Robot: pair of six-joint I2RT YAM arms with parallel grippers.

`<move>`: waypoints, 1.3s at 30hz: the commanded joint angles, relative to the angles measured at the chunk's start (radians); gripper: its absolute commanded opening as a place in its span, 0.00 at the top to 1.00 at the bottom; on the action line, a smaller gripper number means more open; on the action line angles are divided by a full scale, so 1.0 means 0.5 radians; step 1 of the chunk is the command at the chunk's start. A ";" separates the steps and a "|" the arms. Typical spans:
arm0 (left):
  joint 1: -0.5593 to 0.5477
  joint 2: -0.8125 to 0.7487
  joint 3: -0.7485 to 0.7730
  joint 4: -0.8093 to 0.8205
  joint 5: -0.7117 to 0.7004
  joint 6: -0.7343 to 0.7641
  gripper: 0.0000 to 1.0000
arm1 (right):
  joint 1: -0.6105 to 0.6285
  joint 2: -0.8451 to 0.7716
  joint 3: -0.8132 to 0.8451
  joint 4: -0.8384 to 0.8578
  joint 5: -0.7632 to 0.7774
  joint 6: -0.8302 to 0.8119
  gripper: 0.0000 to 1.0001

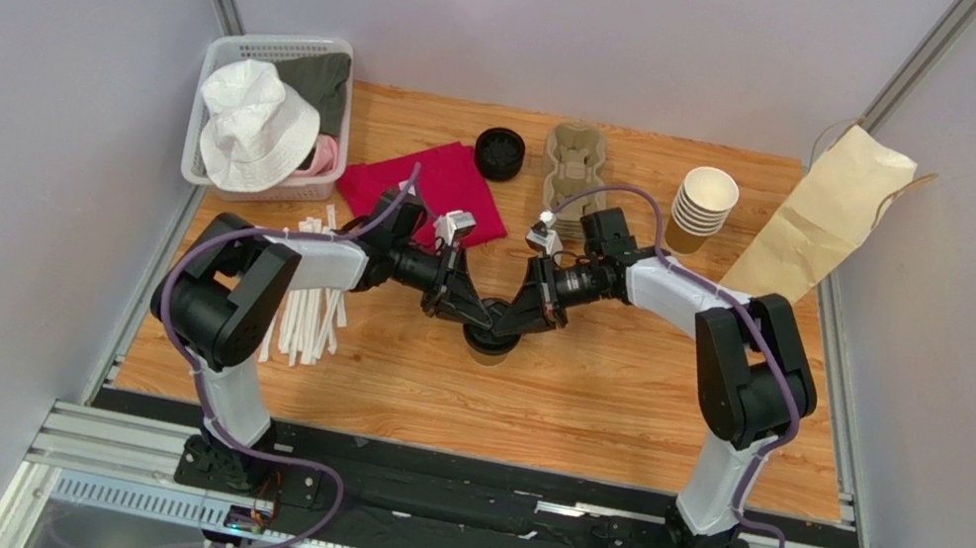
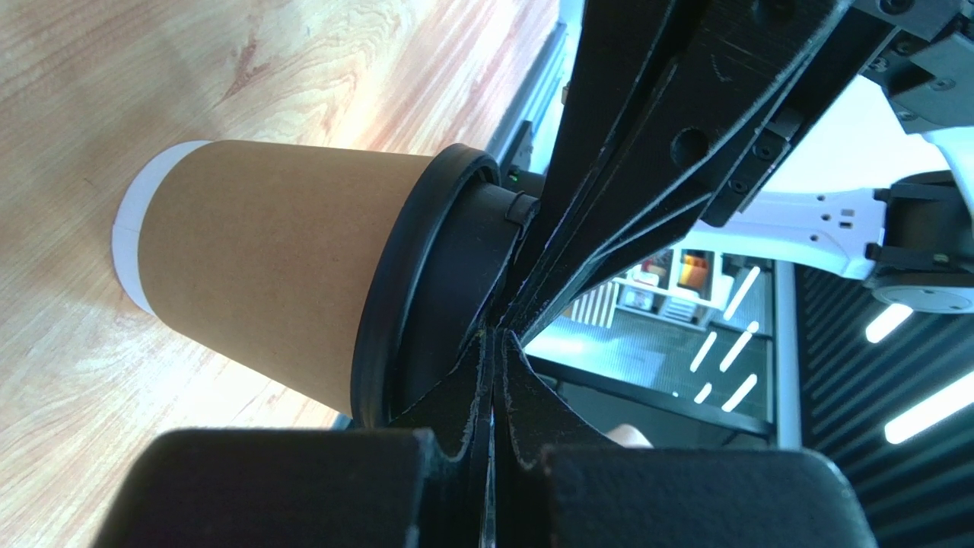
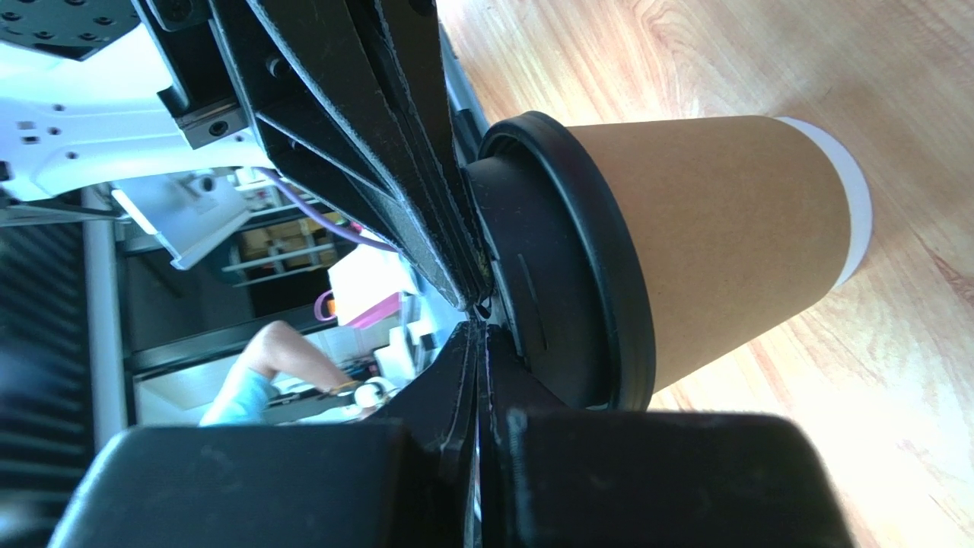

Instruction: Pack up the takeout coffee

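Done: black plastic lid [image 2: 429, 285] seemingly seated on brown kraft paper cup [image 2: 274, 257].
My left gripper [image 2: 494, 339], right gripper [image 3: 480, 320]: pressed together, on lid.
Left: packing.

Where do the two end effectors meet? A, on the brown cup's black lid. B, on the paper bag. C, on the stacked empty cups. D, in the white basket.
A: the left end effector and right end effector, both shut, have their tips at the black lid of the takeout coffee.
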 commanded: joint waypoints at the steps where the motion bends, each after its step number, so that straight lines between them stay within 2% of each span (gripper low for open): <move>1: 0.028 0.207 -0.061 -0.236 -0.459 0.128 1.00 | -0.050 0.186 -0.036 -0.003 0.450 -0.081 1.00; 11: 0.031 0.272 -0.030 -0.260 -0.456 0.119 1.00 | -0.084 0.279 -0.011 -0.009 0.456 -0.044 1.00; 17: 0.031 0.251 -0.030 -0.221 -0.423 0.113 1.00 | -0.078 0.214 0.023 -0.042 0.441 -0.099 1.00; 22: 0.009 0.045 -0.030 0.165 -0.241 -0.031 1.00 | -0.047 0.055 0.078 -0.089 0.313 -0.121 1.00; 28: -0.025 -0.231 -0.040 0.347 -0.131 -0.182 1.00 | 0.014 -0.089 0.142 -0.061 0.095 -0.010 1.00; 35: -0.031 -0.412 -0.183 0.424 -0.106 -0.298 1.00 | 0.020 -0.237 0.173 -0.027 0.033 0.100 1.00; 39: -0.031 -0.418 -0.230 0.329 -0.155 -0.249 1.00 | 0.020 -0.203 0.197 -0.021 0.103 0.094 0.99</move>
